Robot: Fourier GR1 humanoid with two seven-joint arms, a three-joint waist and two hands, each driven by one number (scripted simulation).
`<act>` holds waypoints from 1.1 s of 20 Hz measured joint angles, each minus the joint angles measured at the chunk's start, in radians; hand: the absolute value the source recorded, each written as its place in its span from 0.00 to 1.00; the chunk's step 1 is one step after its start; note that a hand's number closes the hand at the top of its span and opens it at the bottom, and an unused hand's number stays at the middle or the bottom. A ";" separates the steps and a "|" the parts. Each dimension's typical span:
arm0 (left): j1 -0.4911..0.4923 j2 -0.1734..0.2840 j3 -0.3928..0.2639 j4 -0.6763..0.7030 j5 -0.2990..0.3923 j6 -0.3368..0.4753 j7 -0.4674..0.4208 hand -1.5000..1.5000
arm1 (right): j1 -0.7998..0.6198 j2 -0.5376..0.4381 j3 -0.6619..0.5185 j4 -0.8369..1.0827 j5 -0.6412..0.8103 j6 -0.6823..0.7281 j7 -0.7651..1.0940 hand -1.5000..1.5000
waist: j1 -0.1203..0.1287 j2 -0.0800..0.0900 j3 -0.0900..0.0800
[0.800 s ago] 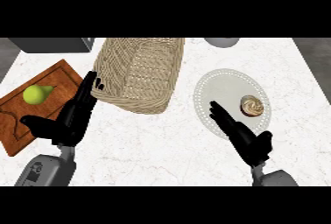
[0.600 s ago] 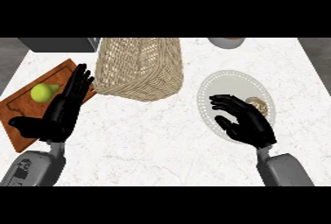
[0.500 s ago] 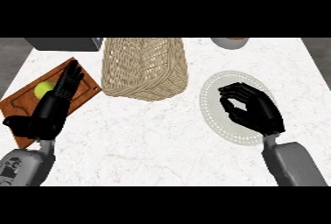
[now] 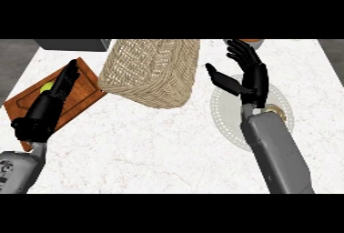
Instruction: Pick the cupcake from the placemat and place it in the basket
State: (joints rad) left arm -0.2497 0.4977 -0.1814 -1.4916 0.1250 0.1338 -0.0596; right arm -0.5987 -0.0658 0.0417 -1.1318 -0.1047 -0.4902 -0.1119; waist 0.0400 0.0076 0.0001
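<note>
The cupcake (image 4: pixel 276 112) sits on the round white placemat (image 4: pixel 227 111) at the right, mostly hidden behind my right forearm. My right hand (image 4: pixel 250 78) is open with fingers straight, raised beyond the placemat's far edge and past the cupcake, holding nothing. Its thumb points left toward the woven basket (image 4: pixel 151 70), which stands at the counter's far middle. My left hand (image 4: pixel 48 105) is open, fingers straight, lying over the wooden board at the left.
A wooden cutting board (image 4: pixel 86 98) at the left carries a green fruit (image 4: pixel 47 86), partly hidden by my left hand. A grey object (image 4: pixel 74 44) stands at the far left and a bowl's rim (image 4: pixel 247 41) at the far right.
My right hand, curled over the cupcake before, has lifted away toward the far side and opened with nothing in it. The cupcake stays on the placemat. My left hand stays over the board.
</note>
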 measured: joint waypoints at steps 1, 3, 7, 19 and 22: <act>0.002 0.001 0.000 0.003 -0.004 0.001 0.001 0.50 | -0.026 -0.022 0.009 0.025 0.046 -0.044 0.029 0.00 | -0.002 -0.001 -0.001; 0.009 0.007 0.000 0.003 -0.010 0.002 0.004 0.50 | -0.069 -0.092 0.032 0.080 0.138 -0.098 0.111 0.00 | -0.007 -0.006 -0.004; 0.013 0.015 0.008 0.004 -0.013 0.001 0.010 0.50 | -0.146 -0.246 0.113 0.195 0.301 -0.078 0.325 0.00 | -0.021 -0.015 -0.010; 0.023 0.016 0.020 0.009 -0.017 0.000 0.012 0.50 | -0.417 -0.488 0.306 0.298 0.319 0.744 0.803 0.00 | -0.035 -0.020 -0.006; 0.032 0.016 0.028 -0.004 -0.021 -0.001 0.010 0.50 | -0.471 -0.510 0.289 0.312 0.270 0.905 0.884 0.00 | -0.034 -0.016 -0.004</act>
State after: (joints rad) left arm -0.2176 0.5138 -0.1538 -1.4953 0.1041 0.1328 -0.0496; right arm -1.0695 -0.5756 0.3308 -0.8199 0.1656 0.4150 0.7721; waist 0.0063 -0.0084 -0.0036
